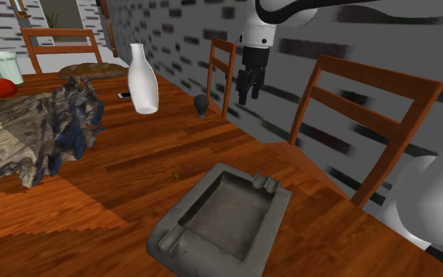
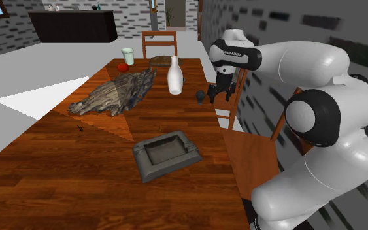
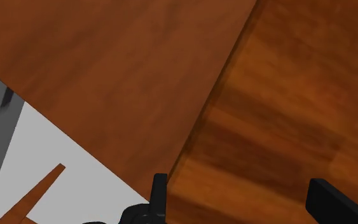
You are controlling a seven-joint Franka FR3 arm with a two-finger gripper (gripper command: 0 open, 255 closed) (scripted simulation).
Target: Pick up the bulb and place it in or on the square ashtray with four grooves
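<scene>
A small dark bulb lies on the wooden table near its edge, just beside a white vase. The grey square ashtray with grooved rims sits nearer the stand, a good way from the bulb. My black gripper hangs open, with nothing between its fingers, above the table edge, to the shoulder view's right of the bulb and higher than it. In the second exterior view the gripper is just right of the bulb, and the ashtray lies closer to the camera. In the wrist view the gripper looks down on the table edge.
A crumpled cloth covers the table's left part, with a red object and a pale cup beyond it. Wooden chairs stand along the table's edge below the gripper; one chair seat lies beside the table.
</scene>
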